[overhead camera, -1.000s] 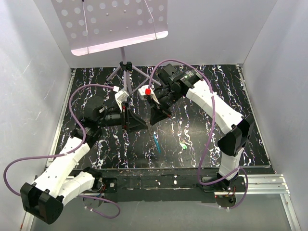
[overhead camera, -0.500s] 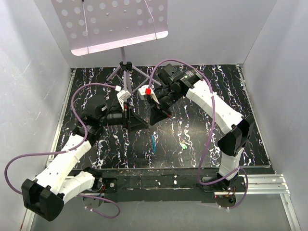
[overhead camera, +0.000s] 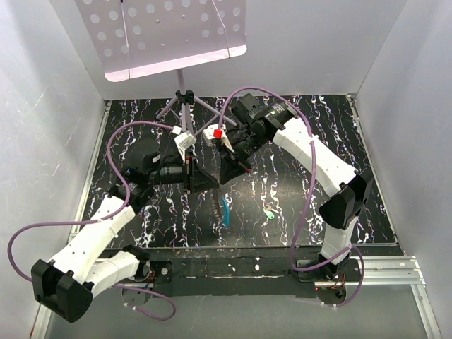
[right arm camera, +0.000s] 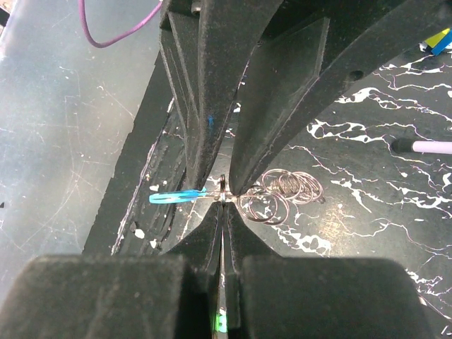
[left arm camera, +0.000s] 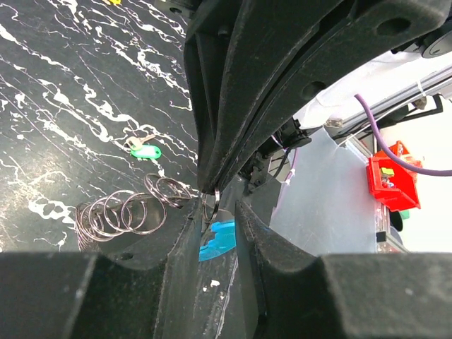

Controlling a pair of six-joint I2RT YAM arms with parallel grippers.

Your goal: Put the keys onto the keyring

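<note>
At mid-mat [overhead camera: 339,141], the keyring [right arm camera: 222,186] is pinched by the closed right gripper [right arm camera: 222,210].
The green-headed key [left arm camera: 145,150] is shown lying apart, beyond a chain of rings [left arm camera: 123,213], by the left wrist view alone of the two; the left gripper [left arm camera: 215,212] is narrowed, and whether it grips cannot be told.
</note>
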